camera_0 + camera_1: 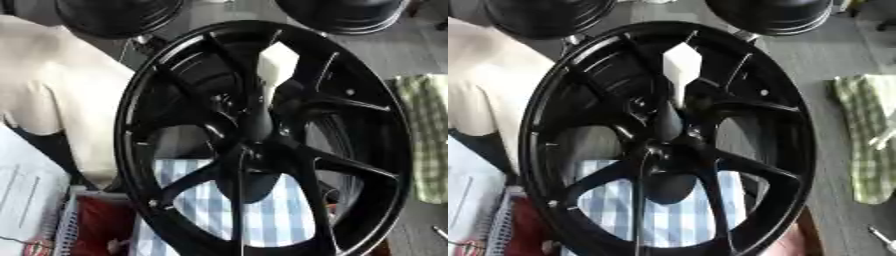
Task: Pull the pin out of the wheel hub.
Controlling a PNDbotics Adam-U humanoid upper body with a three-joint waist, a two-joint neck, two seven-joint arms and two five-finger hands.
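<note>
A big black wheel [385, 150] fills both views, lying flat, face up, and seen from above at a slant. Its hub [255, 150] is at the middle, where the spokes meet. The pin [278, 62] shows as a white block above the hub, and a white stem runs from it down to a dark grey cone at the hub. My judgement is that the pin sits in the hub or very near it, so the pulling is not shown as finished. How deep the stem goes I cannot tell, because the cone hides its end. No robot hand can be made out in either view, so I cannot say if the fingers are open, closed or gripping.

The wheel looks like glossy painted metal, with thin curved spokes and a deep round rim. At the left lies a cream cloth [61, 90], soft and matte. Two more dark wheels [114, 17] are at the top edge, round and shiny. A green checked cloth [429, 130] lies at the right on the grey floor. Behind the spokes is a blue and white checked cloth [219, 205]. At the lower left are white paper [22, 195] and something red [101, 225]. The white block has flat faces and sharp corners, perhaps plastic.
</note>
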